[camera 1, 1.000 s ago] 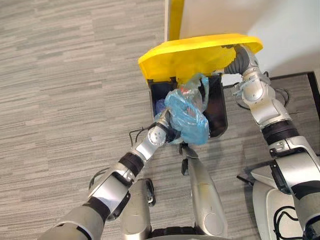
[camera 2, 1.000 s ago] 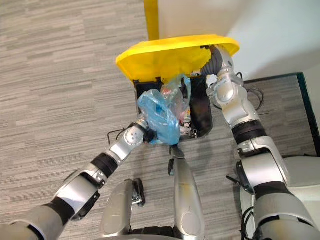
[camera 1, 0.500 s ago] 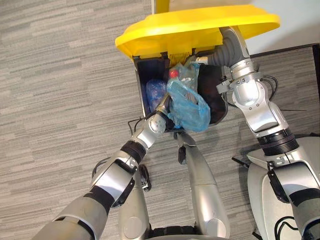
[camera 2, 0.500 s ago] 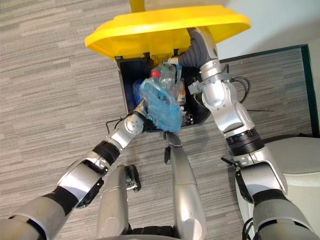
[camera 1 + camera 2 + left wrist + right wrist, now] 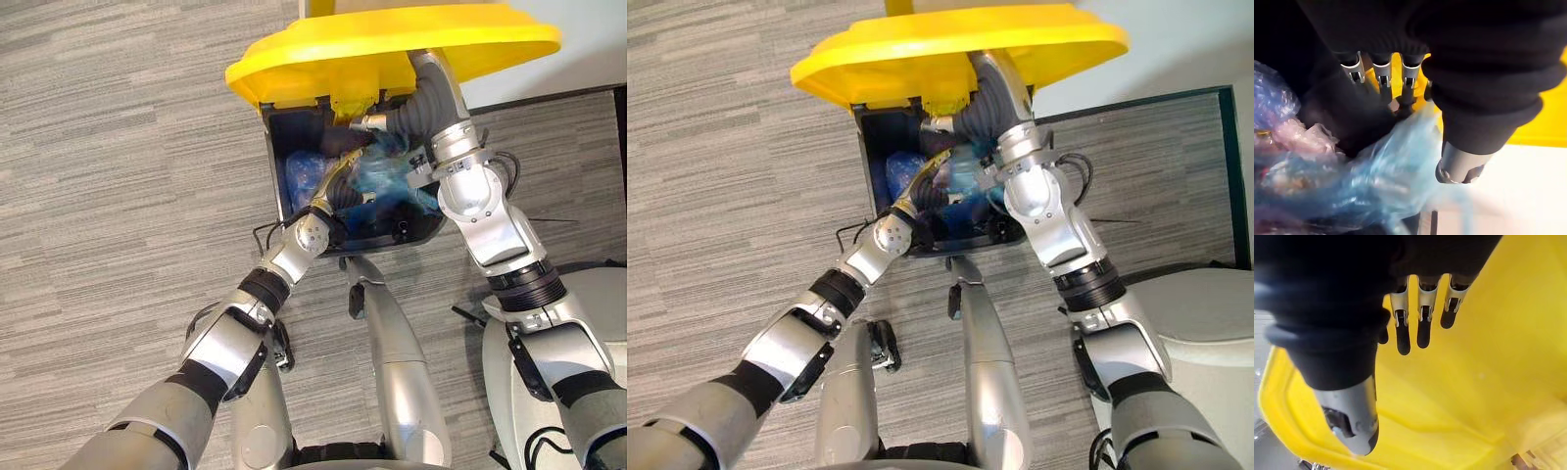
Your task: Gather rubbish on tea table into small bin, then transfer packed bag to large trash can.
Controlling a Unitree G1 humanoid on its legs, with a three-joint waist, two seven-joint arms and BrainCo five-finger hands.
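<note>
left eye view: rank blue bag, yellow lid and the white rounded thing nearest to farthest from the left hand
1. blue bag, in the black can, against the left hand.
2. yellow lid, raised above the can.
3. white rounded thing, far off on the robot's right.

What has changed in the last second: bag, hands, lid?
The bag went from over the bin's front rim down into the bin, and the left hand followed it inside. The bag has been let go. The right hand stayed under the raised lid.
</note>
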